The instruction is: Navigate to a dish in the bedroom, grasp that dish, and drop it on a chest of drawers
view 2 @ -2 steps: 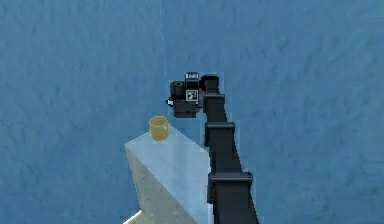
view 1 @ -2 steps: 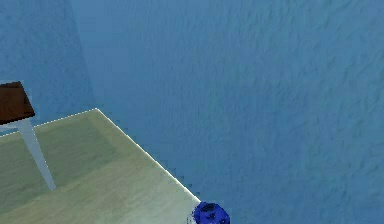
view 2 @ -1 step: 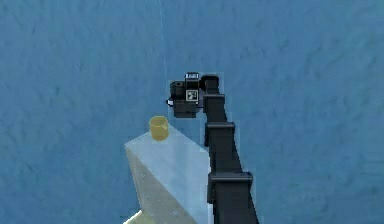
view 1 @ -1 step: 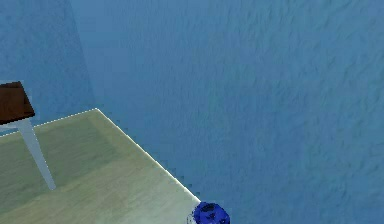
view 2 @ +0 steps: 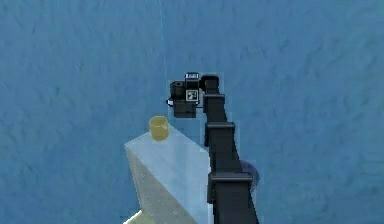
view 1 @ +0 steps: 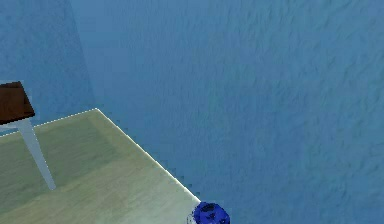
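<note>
From my station, the arm side view shows the arm [view 2: 228, 165] as a dark square bar rising from the bottom edge and leaning up and to the left, stretched out toward the blue wall [view 2: 300, 70]. At its far end sit the 2 white squares [view 2: 190, 95] with black marks. Just left of them is the gripper [view 2: 173, 100], dark against the wall. Its fingers are too small for me to read, so I cannot tell whether it holds anything. Below and slightly left of the gripper stands a small yellow cup-shaped thing [view 2: 158, 127], which I take for the dish. It sits upright at the far corner of a pale block [view 2: 160, 175] with a flat top. I cannot tell whether the gripper is over it or beside it. The arm crosses the block's right side. In the forward view, the blue wall meets a pale wooden floor [view 1: 90, 160] along a slanting line. A table [view 1: 12, 100] with a dark brown top and 1 visible white leg stands at the left edge. A dark blue round thing [view 1: 210, 213] lies at the bottom edge, close to the wall's foot.
</note>
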Controlling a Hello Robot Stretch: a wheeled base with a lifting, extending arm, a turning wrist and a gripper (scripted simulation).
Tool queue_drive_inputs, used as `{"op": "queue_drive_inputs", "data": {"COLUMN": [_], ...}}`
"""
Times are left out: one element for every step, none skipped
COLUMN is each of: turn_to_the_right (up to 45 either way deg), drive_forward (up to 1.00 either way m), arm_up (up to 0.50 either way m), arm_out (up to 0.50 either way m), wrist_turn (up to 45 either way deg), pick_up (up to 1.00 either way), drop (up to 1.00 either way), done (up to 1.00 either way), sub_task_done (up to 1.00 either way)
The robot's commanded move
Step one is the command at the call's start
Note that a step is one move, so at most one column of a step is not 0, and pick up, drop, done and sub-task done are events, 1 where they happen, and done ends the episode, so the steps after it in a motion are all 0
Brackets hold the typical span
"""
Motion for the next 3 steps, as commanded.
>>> {"op": "queue_drive_inputs", "data": {"turn_to_the_right": [0.0,0.0,0.0], "drive_forward": [0.0,0.0,0.0], "arm_up": [0.08,0.0,0.0], "arm_out": [0.0,-0.08,0.0], "wrist_turn": [0.0,0.0,0.0], "pick_up": [0.0,0.0,0.0], "drop": [0.0,0.0,0.0], "done": [0.0,0.0,1.0], "sub_task_done": [0.0,0.0,0.0]}}
